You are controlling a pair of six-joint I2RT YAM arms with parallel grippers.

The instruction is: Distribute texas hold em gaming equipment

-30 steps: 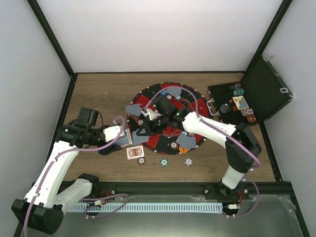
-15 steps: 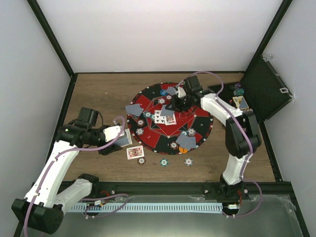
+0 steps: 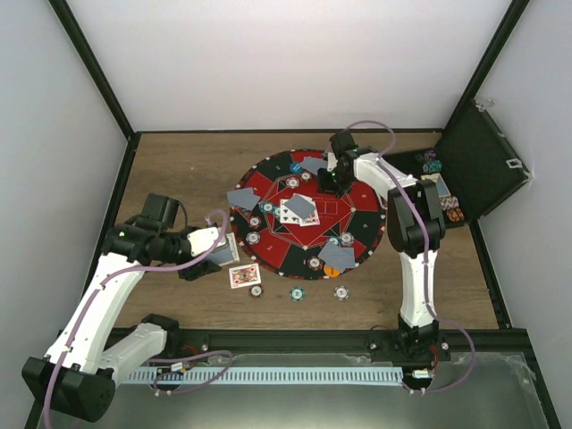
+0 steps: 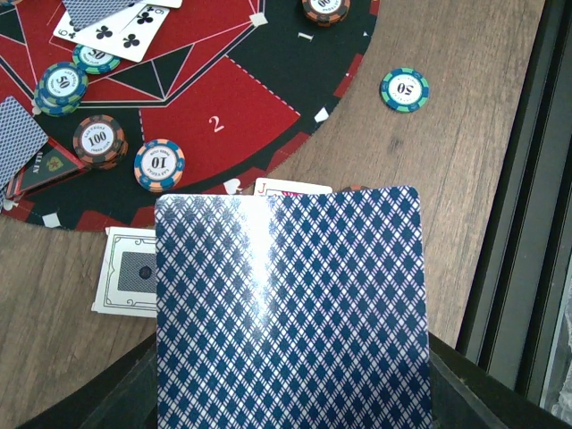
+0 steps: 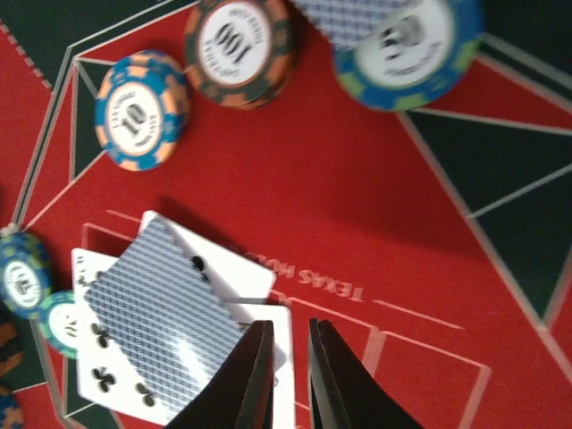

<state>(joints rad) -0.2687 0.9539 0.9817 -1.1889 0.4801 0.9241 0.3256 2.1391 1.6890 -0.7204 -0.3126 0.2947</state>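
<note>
Holding a deck of blue-backed cards in my left gripper, jaws wide across it, held over the desk just off the left rim of the round mat. My right gripper hangs over the mat's red middle, fingers a thin slit apart, nothing between them. Just beside it a face-down card lies across face-up club cards. A 100 chip and a 10 chip rest on the mat nearby. Three loose chips and a face-up card lie on bare desk toward its near edge. The case stands open at the far right corner.
</note>
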